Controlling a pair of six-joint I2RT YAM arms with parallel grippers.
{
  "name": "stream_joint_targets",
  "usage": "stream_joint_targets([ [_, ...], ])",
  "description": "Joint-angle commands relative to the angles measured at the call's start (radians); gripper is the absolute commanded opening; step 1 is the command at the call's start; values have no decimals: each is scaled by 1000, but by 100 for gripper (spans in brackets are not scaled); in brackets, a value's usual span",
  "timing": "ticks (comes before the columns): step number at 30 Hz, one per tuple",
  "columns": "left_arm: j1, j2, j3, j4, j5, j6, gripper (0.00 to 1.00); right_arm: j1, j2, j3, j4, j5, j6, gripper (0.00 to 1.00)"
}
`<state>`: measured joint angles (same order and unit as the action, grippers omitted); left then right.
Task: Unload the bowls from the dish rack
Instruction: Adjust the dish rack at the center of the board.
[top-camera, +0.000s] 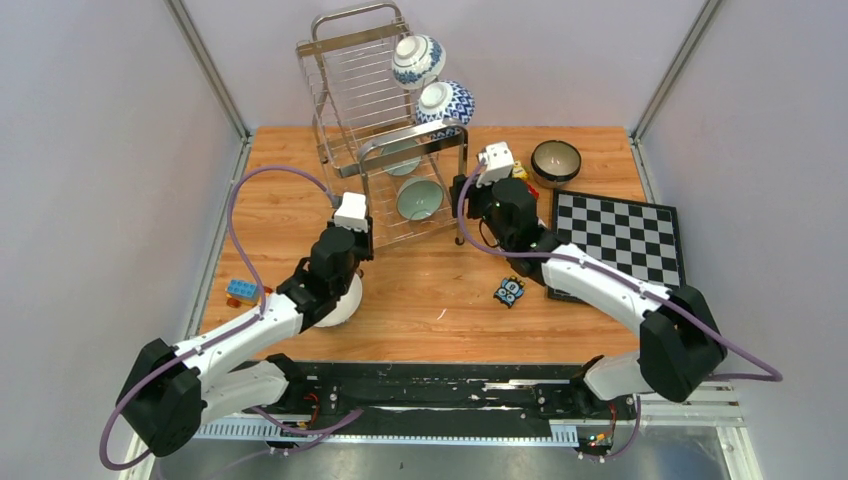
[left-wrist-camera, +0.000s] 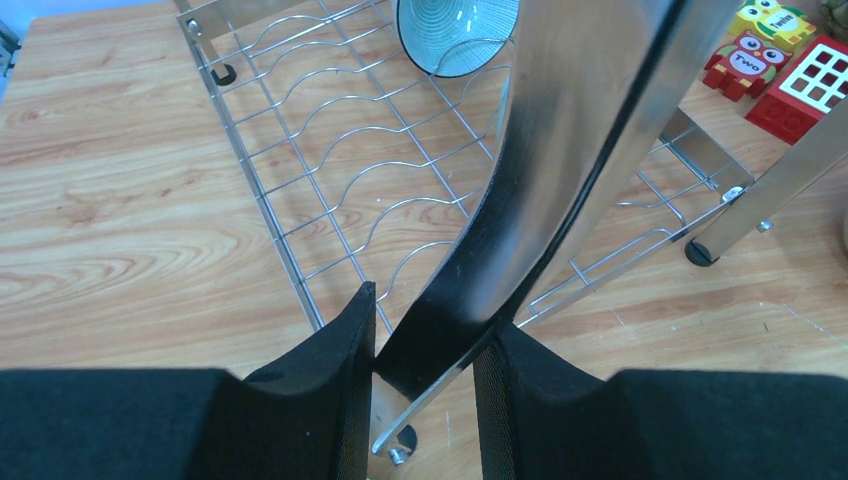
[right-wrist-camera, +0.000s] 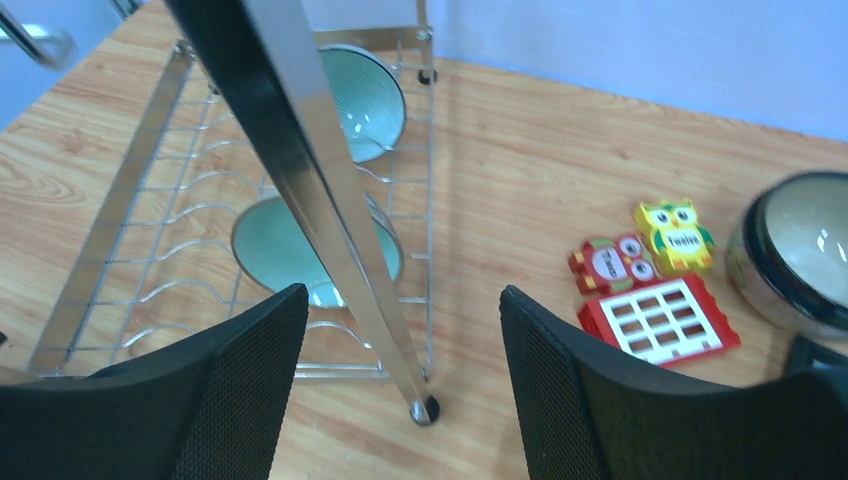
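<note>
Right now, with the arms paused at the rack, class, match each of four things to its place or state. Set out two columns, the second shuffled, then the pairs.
Column one:
1. blue-and-white bowls
2. pale green bowls
3. dark bowl
4. left gripper

Column two:
A. on the table, beside the chessboard
B. closed on the steel frame of the dish rack
C. in the rack's lower tier
D. in the rack's upper tier

Pairs: 1-D, 2-C, 3-A, 4-B
</note>
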<state>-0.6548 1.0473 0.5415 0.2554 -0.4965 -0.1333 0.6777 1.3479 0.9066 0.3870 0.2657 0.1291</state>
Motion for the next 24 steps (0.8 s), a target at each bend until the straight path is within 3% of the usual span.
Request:
stream_joint_targets([
  [1, 24, -25, -38, -99, -23, -249, 0, -10, 79, 98, 65, -82, -49, 73],
  [4, 24, -30, -39, -107, -11, -243, 0, -11, 137, 139, 58, -109, -55, 65],
  [11, 24, -30, -31, -122, -15, -217, 0, -11, 166, 146, 29, -68, -39, 16],
  [14, 24, -32, -19, -133, -18, -207, 0, -11, 126, 107, 38, -72, -38, 4],
  [24, 24, -61, -36, -172, -11, -257, 0, -6, -44, -37, 1, -57, -8, 3],
])
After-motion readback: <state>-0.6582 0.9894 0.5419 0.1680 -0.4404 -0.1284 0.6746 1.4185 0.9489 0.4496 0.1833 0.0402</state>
